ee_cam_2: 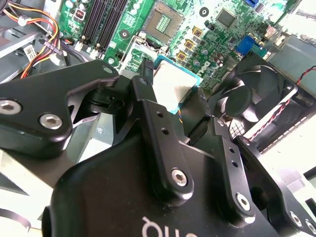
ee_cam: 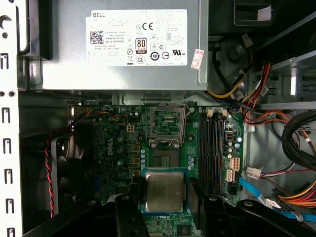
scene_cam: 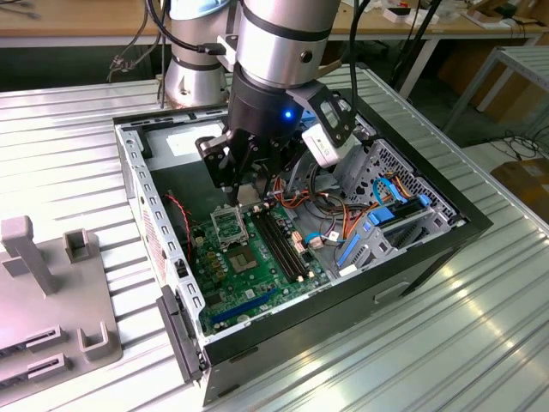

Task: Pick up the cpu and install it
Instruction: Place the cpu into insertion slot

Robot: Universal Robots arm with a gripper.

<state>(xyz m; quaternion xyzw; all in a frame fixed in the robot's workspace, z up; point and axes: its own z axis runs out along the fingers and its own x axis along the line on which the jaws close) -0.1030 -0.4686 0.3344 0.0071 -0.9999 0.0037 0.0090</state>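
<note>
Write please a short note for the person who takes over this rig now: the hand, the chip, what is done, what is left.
Hand: shut on the chip, gripping two opposite edges.
Chip: in the air over the green board, inside the computer case.
Socket: open and empty.
Done: chip picked up.
Left: chip is not yet in the socket.

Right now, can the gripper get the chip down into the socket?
Probably yes: the gripper holds the chip above the board, and the socket sits uncovered with nothing over it.
</note>
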